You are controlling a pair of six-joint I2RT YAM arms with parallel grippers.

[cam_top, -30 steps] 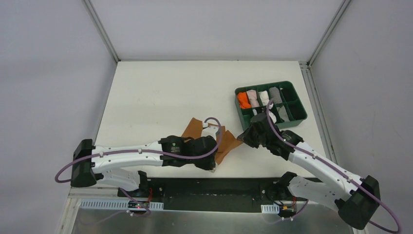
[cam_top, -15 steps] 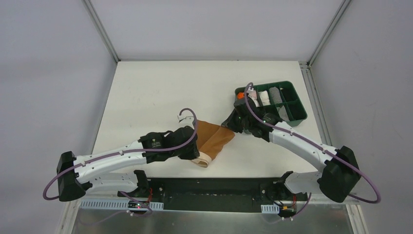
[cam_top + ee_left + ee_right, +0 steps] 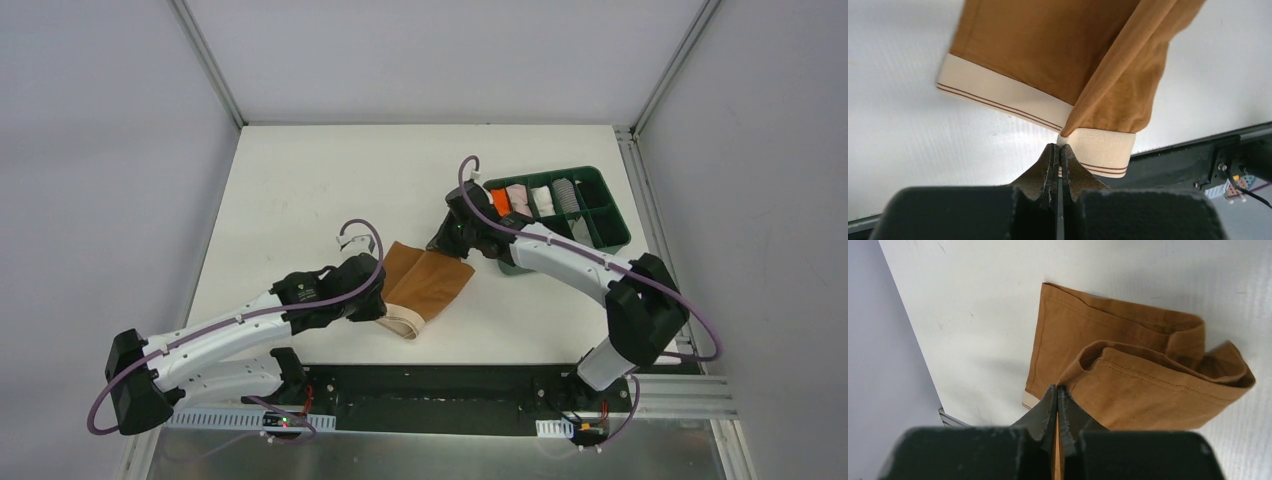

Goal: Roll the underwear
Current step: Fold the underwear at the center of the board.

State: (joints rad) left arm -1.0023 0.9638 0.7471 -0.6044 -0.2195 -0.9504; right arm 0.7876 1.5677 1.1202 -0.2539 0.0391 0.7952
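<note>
The underwear [image 3: 425, 285] lies on the counter [image 3: 320, 180] near its front middle, between the two arms and close to the green tray [image 3: 600, 250]. It is a tan cloth folded over itself into a rough strip running from front-left to back-right, with no roll in it yet. The pale waistband [image 3: 400, 325] is at the near end; the left wrist view shows it split into two runs, with a tan fold [image 3: 1113, 65] coming down between them. The left tool [image 3: 375, 300] is clenched on that waistband edge, jaws pressed together with the beige band pinched at the tips [image 3: 1058, 150]. The right tool [image 3: 445, 245] is at the opposite, far end, also clenched. In its wrist view the tips [image 3: 1056, 392] meet the stitched hem of the upper fold, and a sliver of tan shows between the jaws, so it appears to grip the cloth. The upper layer bulges open there, not flat on the layer beneath. The tray behind the right arm holds several rolled garments, an orange one [image 3: 499, 203] at its left end. Judgement: the step in hand is folding and squaring the strip, before any rolling; the task is at an early stage. The next move calls for laying the raised fold flat with its edges lined up, letting go at one end, then turning one short end over tightly and evenly so the layers do not slide apart.
</note>
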